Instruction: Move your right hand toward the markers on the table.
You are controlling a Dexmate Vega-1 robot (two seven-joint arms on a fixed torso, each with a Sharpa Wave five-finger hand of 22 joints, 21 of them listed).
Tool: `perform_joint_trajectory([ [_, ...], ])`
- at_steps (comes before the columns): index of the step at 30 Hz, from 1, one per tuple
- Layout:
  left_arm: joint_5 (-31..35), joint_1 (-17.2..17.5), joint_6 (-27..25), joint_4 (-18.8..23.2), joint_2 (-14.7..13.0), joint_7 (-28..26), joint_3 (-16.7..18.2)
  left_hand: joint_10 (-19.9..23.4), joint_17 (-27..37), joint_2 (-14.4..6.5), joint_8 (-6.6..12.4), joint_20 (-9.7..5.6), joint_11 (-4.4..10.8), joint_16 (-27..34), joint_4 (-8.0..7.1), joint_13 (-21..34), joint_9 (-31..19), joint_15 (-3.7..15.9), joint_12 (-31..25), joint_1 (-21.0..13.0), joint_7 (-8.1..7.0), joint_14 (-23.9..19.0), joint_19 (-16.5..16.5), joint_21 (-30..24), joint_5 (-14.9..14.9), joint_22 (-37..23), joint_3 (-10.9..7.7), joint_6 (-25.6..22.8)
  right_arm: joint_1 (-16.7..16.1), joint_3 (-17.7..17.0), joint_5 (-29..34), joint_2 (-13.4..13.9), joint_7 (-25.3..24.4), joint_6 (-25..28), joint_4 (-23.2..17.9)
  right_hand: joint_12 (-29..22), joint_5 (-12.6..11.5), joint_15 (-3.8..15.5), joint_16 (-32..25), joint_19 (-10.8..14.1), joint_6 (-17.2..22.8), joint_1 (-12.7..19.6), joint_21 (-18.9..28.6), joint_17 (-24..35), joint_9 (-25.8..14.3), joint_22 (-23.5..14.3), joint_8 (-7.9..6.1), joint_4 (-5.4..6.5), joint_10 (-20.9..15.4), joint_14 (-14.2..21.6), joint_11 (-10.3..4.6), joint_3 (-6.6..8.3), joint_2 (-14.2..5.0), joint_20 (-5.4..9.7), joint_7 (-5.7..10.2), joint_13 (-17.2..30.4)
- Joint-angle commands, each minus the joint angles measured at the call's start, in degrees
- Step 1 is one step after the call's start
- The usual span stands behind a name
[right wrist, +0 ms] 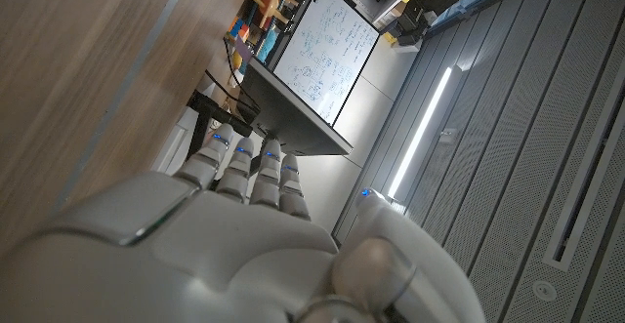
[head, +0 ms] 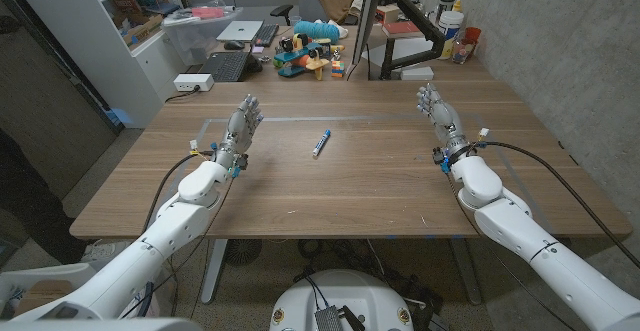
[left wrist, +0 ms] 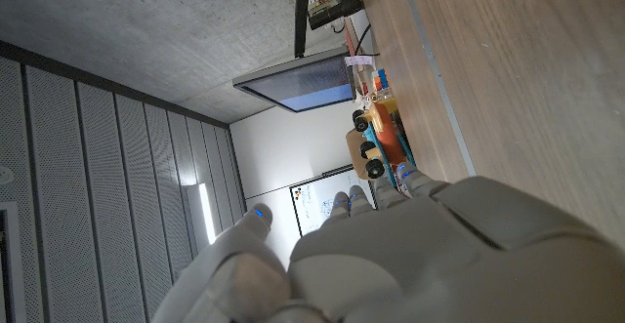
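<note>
— Where's the marker from where you sit?

— On my head view I see one marker (head: 320, 143), blue with a white middle, lying on the wooden table (head: 380, 196) roughly midway between the two hands and a little nearer the robot than their fingertips. It lies at a slant, one end pointing away from the robot. Nothing touches it.

— And the right hand?

— My right hand (head: 437, 113) stands on its edge near the table's right side, fingers stretched out and pointing away from the robot, holding nothing. It's well apart from the marker. The left hand (head: 240, 129) mirrors it on the other side, fingers extended, also holding nothing.

— Do the wrist cameras add anything?

— They show me the palms of the hands close up, which the head view can't. In the right wrist view the right hand (right wrist: 244, 235) has its fingers (right wrist: 256, 172) side by side and straight, with the tabletop (right wrist: 88, 60) running alongside and a whiteboard (right wrist: 327, 55) with writing beyond it. In the left wrist view the left hand (left wrist: 410, 255) looks much the same, and past its fingertips I can make out a colourful toy vehicle (left wrist: 381, 138) at the far edge. From the head camera that toy (head: 305, 56) sits beyond the table with a keyboard (head: 226, 66) nearby.
</note>
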State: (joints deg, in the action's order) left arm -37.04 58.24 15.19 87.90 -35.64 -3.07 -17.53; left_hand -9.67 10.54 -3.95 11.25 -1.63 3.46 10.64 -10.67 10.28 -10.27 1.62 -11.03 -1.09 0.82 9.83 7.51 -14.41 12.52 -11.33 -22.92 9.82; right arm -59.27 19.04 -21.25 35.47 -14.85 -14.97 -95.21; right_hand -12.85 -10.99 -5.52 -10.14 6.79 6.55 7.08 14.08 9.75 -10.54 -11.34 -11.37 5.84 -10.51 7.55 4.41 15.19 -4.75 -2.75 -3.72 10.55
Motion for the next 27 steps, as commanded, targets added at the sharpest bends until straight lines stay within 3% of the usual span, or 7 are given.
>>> perform_joint_trajectory([
  [1, 0.5, 2.8, -0.9, 3.2, -1.3, -3.3, 1.5, -6.3, 0.1, -5.2, 0.31, 0.34, -0.46, 0.1, 0.19, 0.1, -0.3, -0.55, -0.2, -0.1, 0.12, 6.0, 0.5, -0.1, 0.3, -0.2, -0.06, 6.1, 2.0, 1.4, 2.8, -0.6, -0.5, 0.5, 0.4, 0.2, 0.3, 0.09, 0.0, -0.1, 0.3, 0.3, -0.3, 0.3, -0.2, -0.2, 0.01, -0.2, 0.4, -0.5, 0.07, 0.1, 0.09, 0.26, -0.34, 0.2],
  [27, 0.4, 7.7, -1.4, 7.6, -2.7, -6.4, 4.0, -6.4, 0.2, -5.0, 0.3, 0.27, -1.0, 0.1, 0.17, 0.2, -0.3, -0.8, -0.1, 0.0, 0.42, 6.2, 0.6, -0.1, 0.3, -0.2, 0.16, 5.9, 3.1, 2.2, 8.3, -1.2, -2.7, -0.6, -1.8, 0.4, 0.3, 0.28, 0.1, -0.5, 0.5, 0.5, -0.6, 0.2, -0.2, -0.2, 0.01, -0.52, 0.7, -1.5, -0.04, 0.05, 0.2, 0.87, -0.38, 0.2],
])
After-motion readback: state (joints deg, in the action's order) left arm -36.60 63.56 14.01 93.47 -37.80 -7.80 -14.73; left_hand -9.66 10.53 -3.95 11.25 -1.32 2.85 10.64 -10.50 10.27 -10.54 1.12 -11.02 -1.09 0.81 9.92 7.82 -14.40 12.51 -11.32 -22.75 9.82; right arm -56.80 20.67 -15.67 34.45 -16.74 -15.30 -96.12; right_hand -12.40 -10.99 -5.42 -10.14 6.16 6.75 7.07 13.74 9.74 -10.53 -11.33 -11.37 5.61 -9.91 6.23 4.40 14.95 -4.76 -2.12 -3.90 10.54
